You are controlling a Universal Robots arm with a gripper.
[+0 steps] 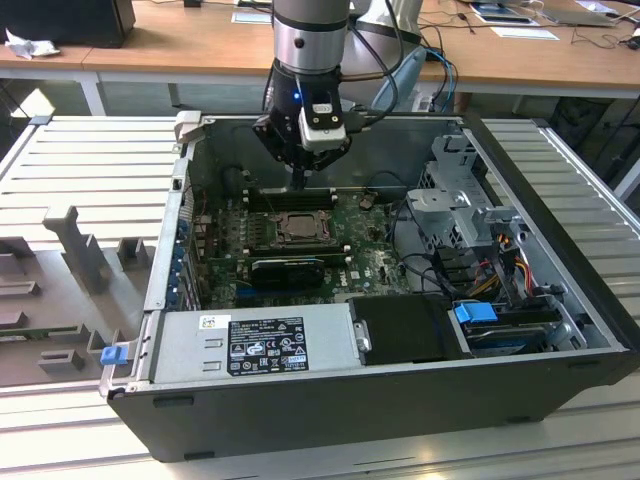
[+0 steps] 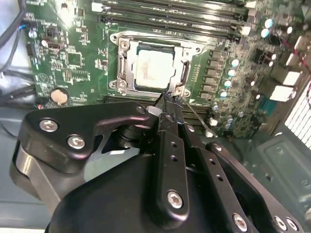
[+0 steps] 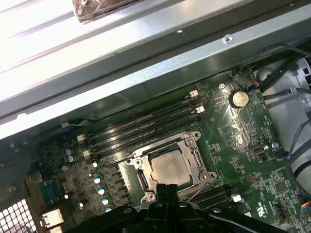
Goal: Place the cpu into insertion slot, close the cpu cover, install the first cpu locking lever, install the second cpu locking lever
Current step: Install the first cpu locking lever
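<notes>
In the exterior view, the computer case (image 1: 165, 265) is holding the circuit board (image 1: 375, 255), with the gripper (image 1: 298, 182) hanging over the insertion slot (image 1: 297, 226). Both wrist views are showing the cpu (image 2: 154, 69) lying in that slot under the lowered cpu cover (image 2: 123, 63), with the fingers (image 2: 170, 141) clenched together beside its corner.

I can't read any text from my end. In the exterior view the silver power supply (image 1: 330, 335), at the near side of the case (image 1: 400, 400), carries a dark label (image 1: 267, 345) packed with tiny pale print and symbols. A small white sticker (image 1: 213, 322) sits just beside it toward the exterior view's left, and both are too fine for me to read. In the second wrist view the green circuit board (image 2: 73, 63) has white printed marks I can't make out, and the cpu (image 2: 154, 68) face looks washed out, with no lettering I can read. Papers (image 1: 525, 32) on the far counter (image 1: 150, 55) show no legible print either
</notes>
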